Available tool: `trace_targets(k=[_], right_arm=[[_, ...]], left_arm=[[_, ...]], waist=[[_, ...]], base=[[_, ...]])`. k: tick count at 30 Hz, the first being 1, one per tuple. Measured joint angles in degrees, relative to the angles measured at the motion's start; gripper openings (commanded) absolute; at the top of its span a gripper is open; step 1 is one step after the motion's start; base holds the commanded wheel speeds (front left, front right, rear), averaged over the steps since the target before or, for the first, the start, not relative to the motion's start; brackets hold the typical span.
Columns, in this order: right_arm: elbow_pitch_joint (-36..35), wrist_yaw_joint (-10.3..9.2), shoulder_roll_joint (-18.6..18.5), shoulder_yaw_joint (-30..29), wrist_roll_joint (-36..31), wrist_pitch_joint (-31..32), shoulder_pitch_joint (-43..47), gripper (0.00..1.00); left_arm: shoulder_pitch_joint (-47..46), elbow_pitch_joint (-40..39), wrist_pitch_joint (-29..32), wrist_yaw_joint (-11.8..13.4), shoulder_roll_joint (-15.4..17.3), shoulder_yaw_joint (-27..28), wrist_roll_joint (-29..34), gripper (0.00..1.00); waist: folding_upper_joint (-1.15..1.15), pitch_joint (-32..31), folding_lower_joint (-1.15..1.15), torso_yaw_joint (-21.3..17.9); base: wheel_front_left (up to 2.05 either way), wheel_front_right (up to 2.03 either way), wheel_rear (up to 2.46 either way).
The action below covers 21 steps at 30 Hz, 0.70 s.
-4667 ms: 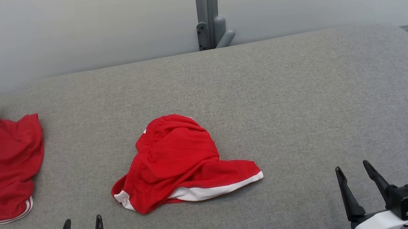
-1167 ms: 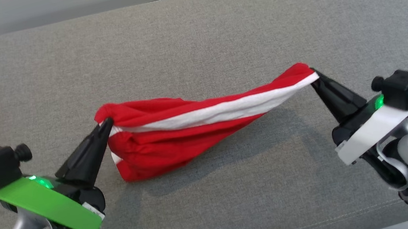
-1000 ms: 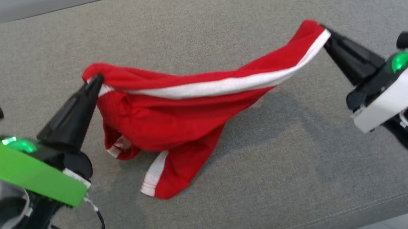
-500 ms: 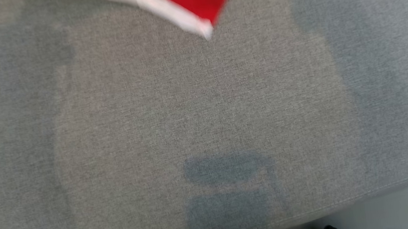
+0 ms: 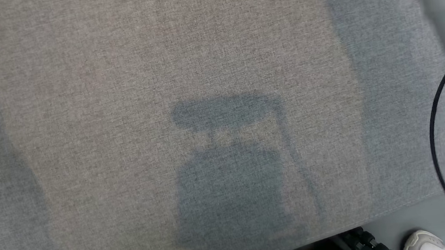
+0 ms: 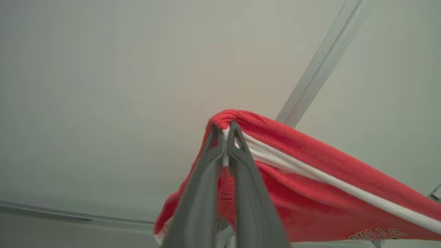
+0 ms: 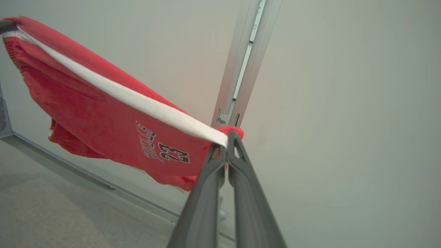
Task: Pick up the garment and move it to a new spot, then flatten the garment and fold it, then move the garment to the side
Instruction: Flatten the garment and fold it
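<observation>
Since flattening likely needs the cloth spread, you hold the garment point(image 7: 103, 117) aloft above the grey cushion point(image 5: 78, 73), white band point(image 7: 120, 93) taut: left tool point(image 6: 225, 132) clamped on one corner, right tool point(image 7: 228, 141) on the other.

Garment point(image 7: 86, 103): bright red, with one white band along its upper edge that runs into the tips of the right gripper point(image 7: 227, 139). Black print edged in white, digits 23, just beside those fingers
Fingers dark grey, same on the left gripper point(image 6: 225, 131)
Wall point(image 7: 344, 103) beyond the tips: pale grey-white
Rail point(image 7: 246, 58): silver-grey
Cushion point(image 5: 119, 69): mottled grey weave with darker shadow patches
Cable point(image 5: 431, 133): black
</observation>
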Motion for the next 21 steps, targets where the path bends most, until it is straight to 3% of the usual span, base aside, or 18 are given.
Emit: trace_targets(k=[5, 12, 16, 19, 21], right_arm=[[-4.8, 0.0, -4.0, 7.0, 1.9, -0.1, 13.5, 0.0], [-14.4, 0.0, -14.5, 11.4, 2.4, -0.1, 30.0, 0.0], [-18.3, 0.0, -17.1, 10.9, 2.0, -0.2, 37.8, 0.0], [-21.5, 0.0, -18.1, 8.7, 3.3, -0.2, 45.7, 0.0], [-23.6, 0.01, -18.8, 7.8, 3.4, -0.2, 51.3, 0.0]], left_arm=[[14.3, 0.2, -1.8, -0.7, 0.4, -3.9, -3.9, 0.0], [34.8, -14.5, -1.2, -1.0, 4.7, -9.5, -11.5, 0.0], [44.4, -20.7, 0.6, -0.9, 6.5, -10.7, -12.9, 0.0], [53.7, -27.8, 2.0, 1.7, 8.6, -12.3, -12.3, 0.0], [60.1, -32.2, 2.2, 4.8, 9.8, -12.8, -11.0, 0.0]], waist=[[0.0, -0.4, -0.01, 0.4], [0.0, -4.3, -0.01, 2.0], [0.0, -7.1, -0.01, 2.7], [0.0, -10.4, -0.02, 3.2], [0.0, -12.8, -0.01, 3.5]], base=[[0.0, 0.0, 0.0], [0.0, 0.0, 0.0], [0.0, 0.0, 0.0], [0.0, 0.0, 0.0], [0.0, 0.0, 0.0]])
